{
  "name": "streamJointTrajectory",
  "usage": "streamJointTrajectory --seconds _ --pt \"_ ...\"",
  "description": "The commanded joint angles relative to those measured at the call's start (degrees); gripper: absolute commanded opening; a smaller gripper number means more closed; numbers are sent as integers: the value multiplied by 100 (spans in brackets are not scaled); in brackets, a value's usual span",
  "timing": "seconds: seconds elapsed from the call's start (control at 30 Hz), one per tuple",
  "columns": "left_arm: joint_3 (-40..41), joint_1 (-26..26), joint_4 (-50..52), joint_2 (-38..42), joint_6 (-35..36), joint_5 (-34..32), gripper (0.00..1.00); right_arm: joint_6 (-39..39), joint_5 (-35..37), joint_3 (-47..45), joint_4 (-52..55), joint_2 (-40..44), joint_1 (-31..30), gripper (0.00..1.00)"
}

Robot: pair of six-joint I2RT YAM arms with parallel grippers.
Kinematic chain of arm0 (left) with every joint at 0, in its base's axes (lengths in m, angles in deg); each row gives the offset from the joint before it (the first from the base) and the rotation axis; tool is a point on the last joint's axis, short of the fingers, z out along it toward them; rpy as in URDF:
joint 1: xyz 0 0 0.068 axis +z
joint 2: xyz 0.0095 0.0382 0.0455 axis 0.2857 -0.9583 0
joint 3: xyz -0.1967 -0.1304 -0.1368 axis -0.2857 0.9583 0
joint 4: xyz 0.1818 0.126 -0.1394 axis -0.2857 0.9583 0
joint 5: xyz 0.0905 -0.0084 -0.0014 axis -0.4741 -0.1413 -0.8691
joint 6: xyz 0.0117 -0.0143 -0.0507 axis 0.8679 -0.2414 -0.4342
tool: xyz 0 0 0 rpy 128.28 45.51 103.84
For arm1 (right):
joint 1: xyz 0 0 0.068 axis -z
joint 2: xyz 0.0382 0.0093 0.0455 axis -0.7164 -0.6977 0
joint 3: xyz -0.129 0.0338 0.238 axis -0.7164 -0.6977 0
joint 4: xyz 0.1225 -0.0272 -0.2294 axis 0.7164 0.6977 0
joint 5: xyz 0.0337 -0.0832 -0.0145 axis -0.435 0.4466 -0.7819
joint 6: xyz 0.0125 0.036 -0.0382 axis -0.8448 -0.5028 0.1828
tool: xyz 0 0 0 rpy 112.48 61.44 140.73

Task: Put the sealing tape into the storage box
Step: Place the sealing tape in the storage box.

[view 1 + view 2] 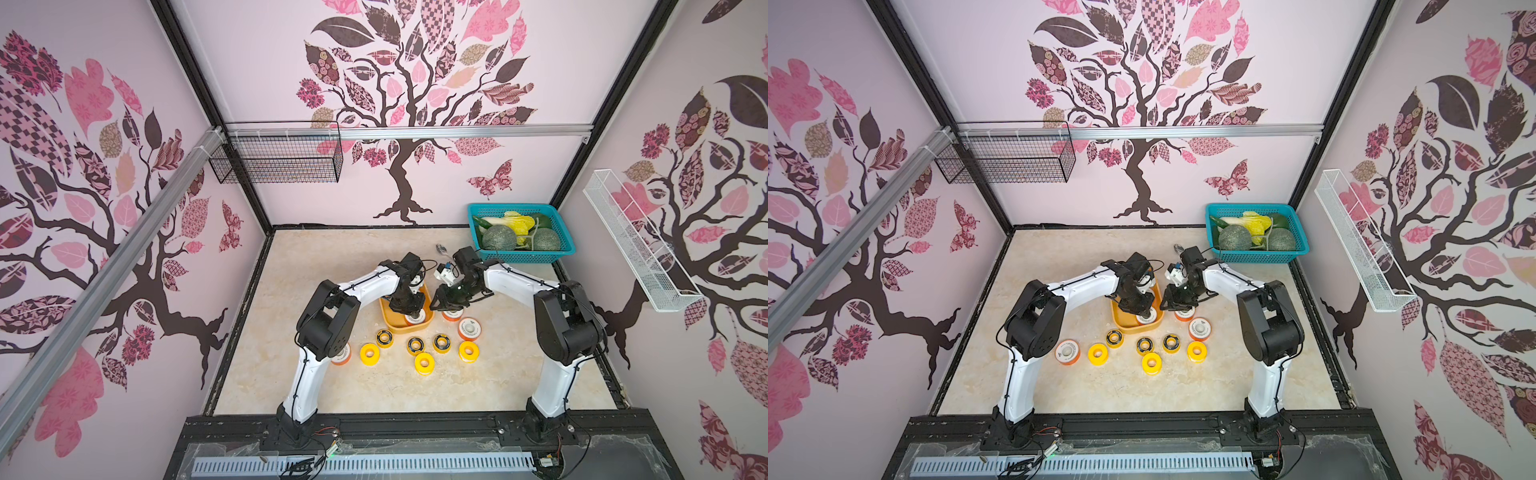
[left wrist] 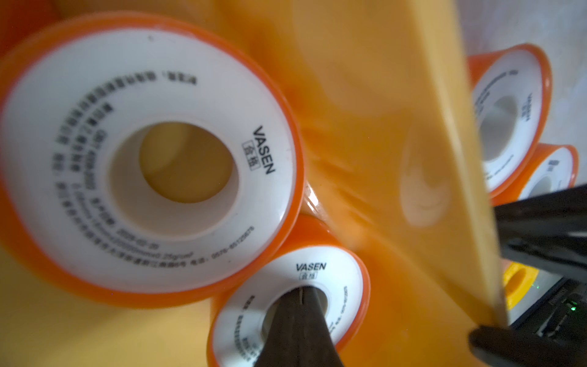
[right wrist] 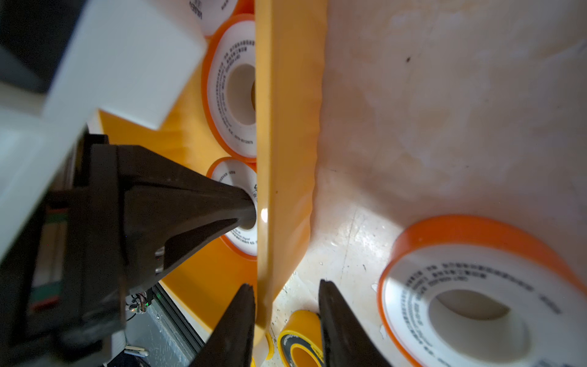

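The yellow-orange storage box (image 1: 390,323) (image 1: 1120,319) sits mid-table with orange sealing tape rolls (image 2: 79,127) inside. My left gripper (image 1: 411,309) (image 2: 301,290) is shut, its tips poking into the core hole of one orange roll (image 2: 317,268) in the box. My right gripper (image 1: 437,308) (image 3: 285,283) stands open astride the box's side wall (image 3: 286,127), one finger inside and one outside. An orange roll (image 3: 476,254) (image 1: 452,314) lies just outside that wall. In front lie several more rolls: orange (image 1: 469,328), yellow (image 1: 424,363), black (image 1: 414,345).
A teal basket (image 1: 521,257) of vegetables stands at the back right. A black wire basket (image 1: 278,162) hangs on the back wall and a white mesh one (image 1: 640,245) on the right wall. An orange roll (image 1: 341,354) lies half hidden behind my left arm.
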Motion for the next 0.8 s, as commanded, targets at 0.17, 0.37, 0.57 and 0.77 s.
streamJointTrajectory --seconds 0.17,0.37,0.57,0.77 --pt "-112 -24 -192 -122 -120 128 13 47 -35 130 62 -44 -13 38" --pt "-191 -21 -100 280 -78 24 31 30 66 137 59 -21 -16 38" --pt "-90 161 -235 925 -175 -242 61 21 100 170 67 3 -12 38" --pt "362 695 -405 1343 -322 -580 62 21 131 188 64 38 -16 38"
